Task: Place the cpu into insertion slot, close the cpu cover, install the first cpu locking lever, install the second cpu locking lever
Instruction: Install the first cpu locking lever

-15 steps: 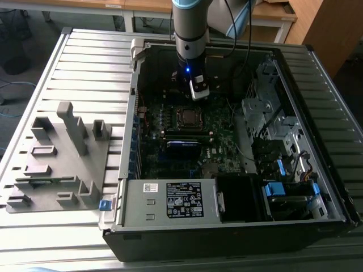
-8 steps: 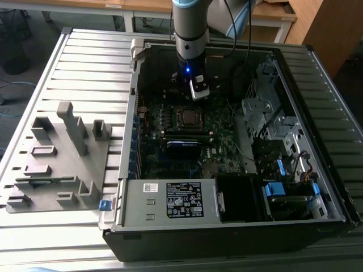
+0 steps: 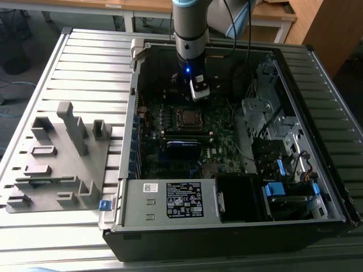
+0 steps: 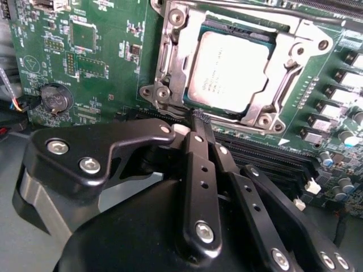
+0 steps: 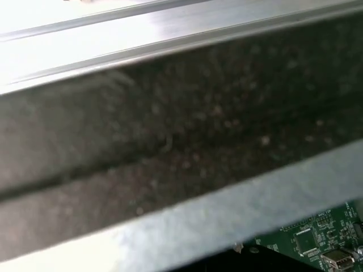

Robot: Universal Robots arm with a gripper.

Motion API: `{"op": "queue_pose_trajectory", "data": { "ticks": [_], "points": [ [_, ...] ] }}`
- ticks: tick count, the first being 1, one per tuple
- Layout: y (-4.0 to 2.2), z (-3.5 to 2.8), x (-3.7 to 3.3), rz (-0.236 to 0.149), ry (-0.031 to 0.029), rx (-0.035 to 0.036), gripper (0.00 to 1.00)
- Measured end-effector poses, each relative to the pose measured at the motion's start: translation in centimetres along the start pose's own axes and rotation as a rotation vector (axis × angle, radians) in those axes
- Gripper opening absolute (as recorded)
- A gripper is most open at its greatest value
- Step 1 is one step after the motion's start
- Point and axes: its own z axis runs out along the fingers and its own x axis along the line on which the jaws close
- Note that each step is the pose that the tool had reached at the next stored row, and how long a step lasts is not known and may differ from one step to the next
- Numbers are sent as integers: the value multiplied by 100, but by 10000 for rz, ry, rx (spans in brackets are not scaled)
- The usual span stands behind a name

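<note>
- Silver-tan cpu (image 4: 228, 71) seated in insertion slot (image 4: 170, 85), cpu cover (image 4: 286, 85) lying closed around it.
- Black gripper (image 4: 198, 120), fingers pressed together, empty, tips just beside slot's edge.
- Green motherboard (image 4: 85, 56) inside open computer case (image 3: 238, 226).

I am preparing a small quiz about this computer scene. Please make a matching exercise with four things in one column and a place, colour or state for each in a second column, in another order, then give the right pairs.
Things:
1. cpu
2. cpu cover
3. pincer
4. coin battery

Descriptions:
A. black, its tip at the edge of the socket
B. round, standing on the green board apart from the socket
C. silvery frame lying down around the chip
D. pale metal face, seated in the insertion slot

Pairs: 1-D, 2-C, 3-A, 4-B
</note>
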Motion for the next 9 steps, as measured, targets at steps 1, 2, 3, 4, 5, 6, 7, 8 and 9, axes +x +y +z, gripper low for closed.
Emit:
{"op": "queue_pose_trajectory", "data": {
  "ticks": [1,2,3,4,5,6,7,8,9],
  "points": [
    [0,0,0,0,0,2,11],
    [1,1,-1,1,0,2,11],
    [3,2,-4,3,1,4,11],
    [6,3,-9,3,0,5,11],
    [10,5,-15,2,-2,5,11],
    [13,6,-20,1,-3,5,11],
    [17,7,-26,1,-3,4,11],
    [19,8,-33,1,-3,5,11],
    [22,10,-40,1,-2,5,11]
  ]
}}
